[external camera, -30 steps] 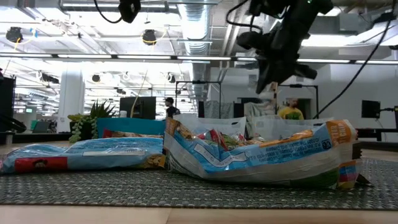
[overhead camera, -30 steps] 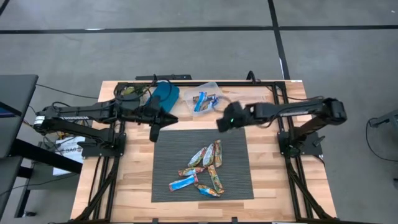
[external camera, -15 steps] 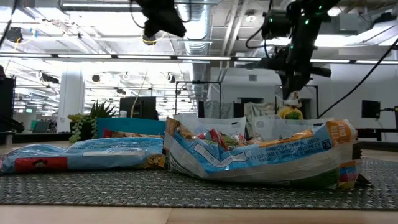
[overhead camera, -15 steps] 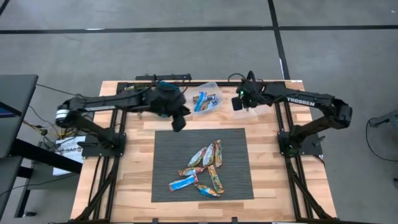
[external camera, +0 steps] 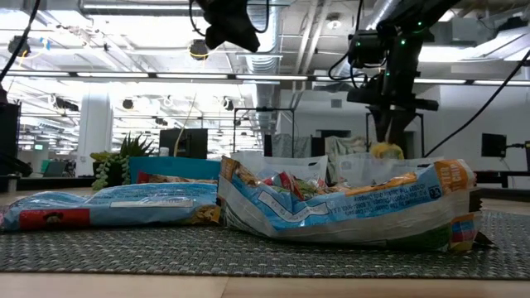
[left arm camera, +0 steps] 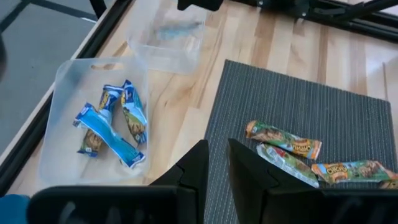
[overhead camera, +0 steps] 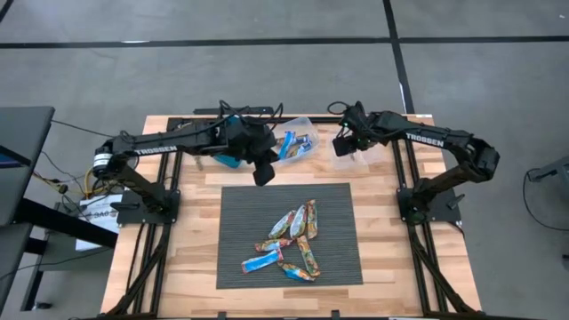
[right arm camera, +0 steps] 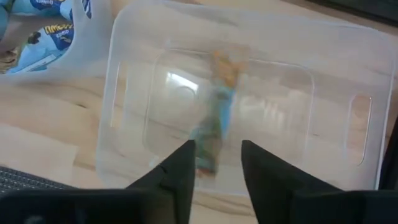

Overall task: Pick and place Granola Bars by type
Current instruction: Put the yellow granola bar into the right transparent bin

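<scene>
Several Granola Bars (overhead camera: pixel 293 238) lie heaped on the dark ribbed mat (overhead camera: pixel 338 200) in the middle of the worktop (overhead camera: pixel 191 258). Behind the mat's far edge, a clear bin (left arm camera: pixel 68 81) holds three blue-wrapped bars (left arm camera: pixel 112 124). The left gripper (overhead camera: pixel 263 174) hangs over the mat's far left corner, beside that bin, its fingers (left arm camera: pixel 196 168) slightly apart and empty. The right gripper (overhead camera: pixel 343 146) hovers over a second clear bin (right arm camera: pixel 360 68) past the mat's far right corner, fingers (right arm camera: pixel 180 168) parted; a blurred orange-and-blue bar (right arm camera: pixel 216 118) shows inside this bin, free of the fingers.
</scene>
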Available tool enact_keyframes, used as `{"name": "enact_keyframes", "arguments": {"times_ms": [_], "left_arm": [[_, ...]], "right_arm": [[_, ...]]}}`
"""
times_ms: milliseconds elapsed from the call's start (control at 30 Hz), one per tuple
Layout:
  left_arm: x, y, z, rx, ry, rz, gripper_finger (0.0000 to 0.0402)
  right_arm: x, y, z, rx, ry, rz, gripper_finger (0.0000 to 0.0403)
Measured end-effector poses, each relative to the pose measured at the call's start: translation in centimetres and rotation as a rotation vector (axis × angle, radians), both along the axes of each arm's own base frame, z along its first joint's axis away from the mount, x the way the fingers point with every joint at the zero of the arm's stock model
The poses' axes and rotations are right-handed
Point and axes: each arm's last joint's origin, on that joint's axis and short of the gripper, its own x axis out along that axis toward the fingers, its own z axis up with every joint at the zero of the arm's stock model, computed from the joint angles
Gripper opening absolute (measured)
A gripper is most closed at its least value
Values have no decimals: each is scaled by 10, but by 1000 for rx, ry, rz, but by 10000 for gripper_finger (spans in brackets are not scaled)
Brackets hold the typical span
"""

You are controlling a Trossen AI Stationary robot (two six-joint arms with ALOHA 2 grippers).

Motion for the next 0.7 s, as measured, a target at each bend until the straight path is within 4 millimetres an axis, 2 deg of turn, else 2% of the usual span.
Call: {"name": "enact_keyframes", "arguments": {"times_ms": [167,300,467,700], "left_arm": [[-1,-1,-1,-13,11,-33,49],[-6,-7,5,-16,-9,-103,49],[-26,-18,6,12,-65,-133,38],[-66,-29,-25,-78,-160,-138,16]], "right_arm": [[4,5,0,14,-13,29,171],[15,22,3,51,-85,89,195],[36,62,4,92,-154,139,199],[57,128,2,176,-255,145,179]]}}
